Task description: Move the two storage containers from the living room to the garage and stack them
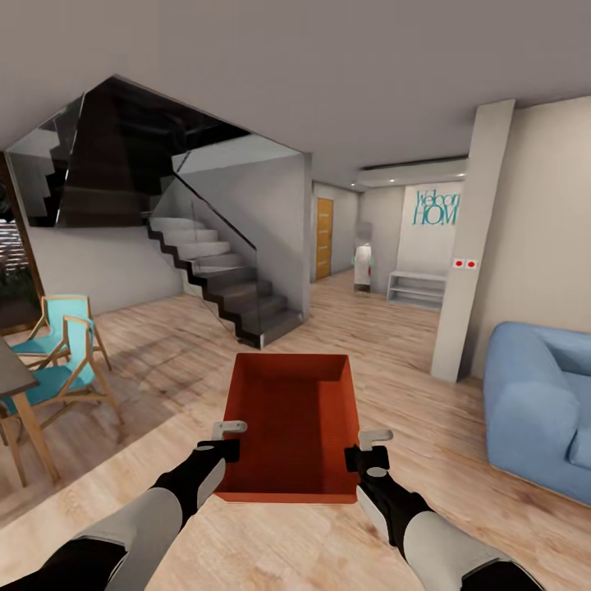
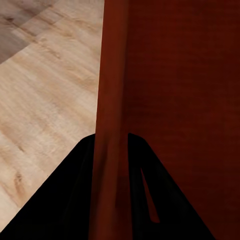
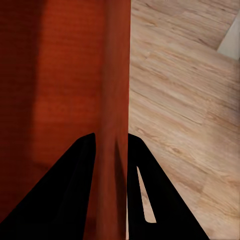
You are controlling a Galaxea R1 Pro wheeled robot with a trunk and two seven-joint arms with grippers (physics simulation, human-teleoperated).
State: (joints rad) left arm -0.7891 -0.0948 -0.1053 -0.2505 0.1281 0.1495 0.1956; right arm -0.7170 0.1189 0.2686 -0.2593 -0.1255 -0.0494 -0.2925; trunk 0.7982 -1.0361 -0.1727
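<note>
Both grippers are holding a red-orange bin point(image 1: 289, 427) over the pale wood floor point(image 1: 164, 361): the left gripper point(image 1: 231, 442) is clamping its left wall, the right gripper point(image 1: 361, 450) its right wall, facing a staircase point(image 1: 222, 279).

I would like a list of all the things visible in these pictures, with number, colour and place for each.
storage container: one, red-orange, open-top, held over the floor between both tools
floor: pale wood planks
staircase: one, grey and dark, left of centre
chairs: two, teal with wood frames, far left
sofa: one, blue, right
pillar: one, pale, right
door: one, orange wood, far hallway
left tool: black, shut on the container's left wall
right tool: black, shut on its right wall
</note>
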